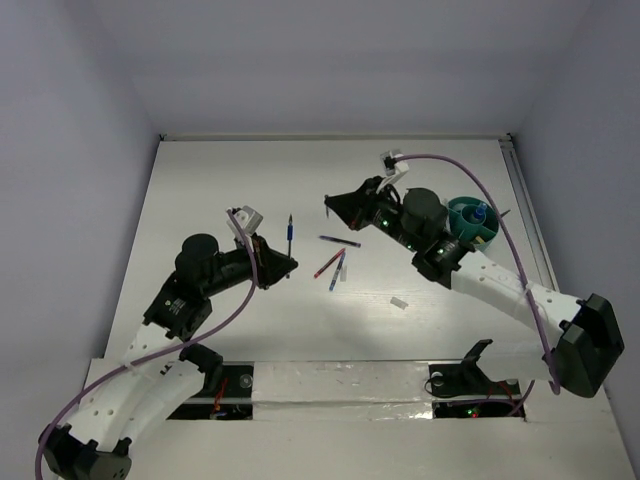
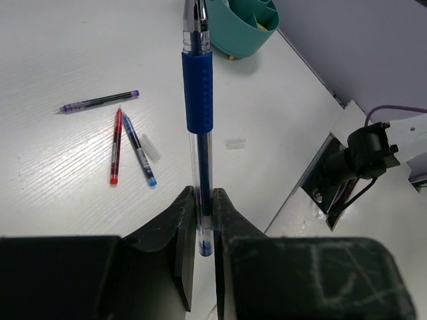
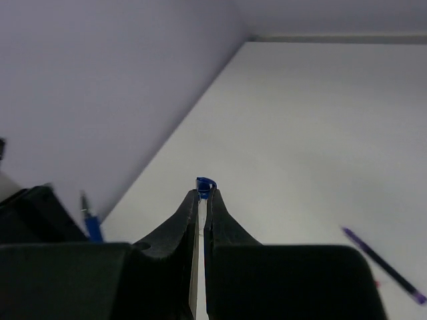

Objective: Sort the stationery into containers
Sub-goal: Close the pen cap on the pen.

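I've got L gripper (image 2: 203, 197) jaws clamped on the blue pen (image 2: 199, 93) at its tail, tip toward the teal tub (image 2: 248, 40), and R gripper (image 3: 202, 195) pinching a tiny blue cap (image 3: 206, 182); pen's prob light, stiff, slick, better gripped nr rubber sleeve.

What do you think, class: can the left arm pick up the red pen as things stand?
Probably not yet. The left pincer is shut on a blue pen, so it has no free grip. The red pen lies uncovered on the table, so the path itself looks free.
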{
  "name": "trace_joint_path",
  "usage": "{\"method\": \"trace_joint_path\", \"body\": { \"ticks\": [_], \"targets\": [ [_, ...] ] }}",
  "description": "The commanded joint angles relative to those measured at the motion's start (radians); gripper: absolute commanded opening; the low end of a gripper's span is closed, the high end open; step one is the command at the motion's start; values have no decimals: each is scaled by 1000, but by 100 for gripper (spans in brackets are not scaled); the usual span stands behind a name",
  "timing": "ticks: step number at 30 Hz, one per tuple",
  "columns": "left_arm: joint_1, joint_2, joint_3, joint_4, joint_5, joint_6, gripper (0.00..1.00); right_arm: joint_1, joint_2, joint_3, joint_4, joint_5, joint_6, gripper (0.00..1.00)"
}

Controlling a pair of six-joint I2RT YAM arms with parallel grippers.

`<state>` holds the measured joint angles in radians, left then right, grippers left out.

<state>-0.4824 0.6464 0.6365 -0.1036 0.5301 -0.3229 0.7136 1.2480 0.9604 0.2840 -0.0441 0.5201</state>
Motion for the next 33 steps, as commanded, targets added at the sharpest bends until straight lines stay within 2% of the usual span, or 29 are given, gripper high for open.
{"method": "trace_joint_path", "body": {
  "ticks": [1,13,19,33],
  "targets": [
    [2,-13,-15,64,41,-13,0,66,22,-20,243,-23,44,0],
    [2,-2,-32,97,94,-28,0,161,82,-23,464,38,40,0],
    [2,-5,-35,97,94,-30,0,190,136,0,494,35,26,0],
    [2,1,-34,97,91,-31,0,208,139,-14,570,72,17,0]
  ]
}}
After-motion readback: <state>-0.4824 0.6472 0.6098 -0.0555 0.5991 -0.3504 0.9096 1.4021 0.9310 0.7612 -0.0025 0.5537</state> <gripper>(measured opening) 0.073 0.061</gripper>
